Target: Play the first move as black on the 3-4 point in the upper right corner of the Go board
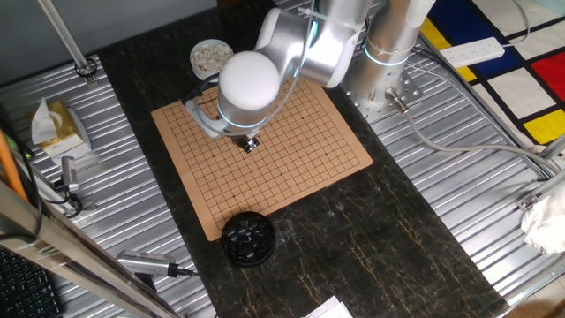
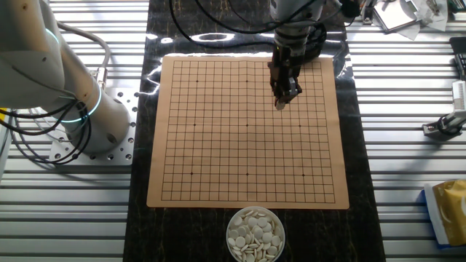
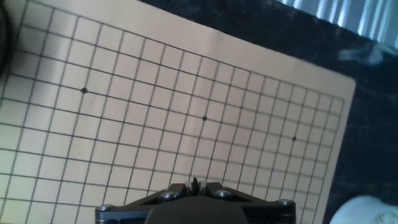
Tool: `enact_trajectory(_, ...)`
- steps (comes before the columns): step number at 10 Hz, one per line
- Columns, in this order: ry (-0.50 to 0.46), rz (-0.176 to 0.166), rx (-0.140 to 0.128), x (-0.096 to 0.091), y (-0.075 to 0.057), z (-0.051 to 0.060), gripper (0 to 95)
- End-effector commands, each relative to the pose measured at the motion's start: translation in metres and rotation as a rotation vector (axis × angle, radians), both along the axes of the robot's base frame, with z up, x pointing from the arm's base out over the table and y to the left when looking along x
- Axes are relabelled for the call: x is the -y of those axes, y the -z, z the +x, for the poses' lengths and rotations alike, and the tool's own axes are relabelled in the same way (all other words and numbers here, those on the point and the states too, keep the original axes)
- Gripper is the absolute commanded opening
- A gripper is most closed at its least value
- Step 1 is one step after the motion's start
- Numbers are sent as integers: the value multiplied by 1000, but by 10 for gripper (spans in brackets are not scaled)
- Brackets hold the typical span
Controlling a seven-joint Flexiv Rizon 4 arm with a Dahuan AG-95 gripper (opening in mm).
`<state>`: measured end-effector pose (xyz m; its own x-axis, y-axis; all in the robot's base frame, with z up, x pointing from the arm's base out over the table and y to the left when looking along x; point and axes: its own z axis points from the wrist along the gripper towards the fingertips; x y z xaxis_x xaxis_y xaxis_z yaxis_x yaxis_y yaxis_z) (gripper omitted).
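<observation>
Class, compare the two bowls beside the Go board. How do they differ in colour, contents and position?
The black bowl is dark and holds black stones; the white bowl is pale and holds whitish stones. They sit at opposite edges of the board. Both are round and open, and the black one overlaps the board's edge.

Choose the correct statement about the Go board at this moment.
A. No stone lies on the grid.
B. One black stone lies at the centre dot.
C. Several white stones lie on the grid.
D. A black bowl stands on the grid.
A: in both fixed views the Go board shows only bare grid lines, and the claw hangs above it.
</observation>
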<state>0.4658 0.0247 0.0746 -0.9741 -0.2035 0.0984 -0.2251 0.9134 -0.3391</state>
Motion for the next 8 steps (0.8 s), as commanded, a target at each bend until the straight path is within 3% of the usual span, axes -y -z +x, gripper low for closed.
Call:
enact_trajectory(1, -47, -70, 4, 12, 13, -12, 0)
enact_trajectory(2, -51, -83, 14, 19, 22, -18, 0)
enact_trajectory(4, -65, -124, 26, 25, 26, -15, 0)
enact_trajectory(5, -71, -122, 39, 33, 28, -9, 0)
enact_trajectory(8, -108, -121, 31, 63, 25, 10, 0)
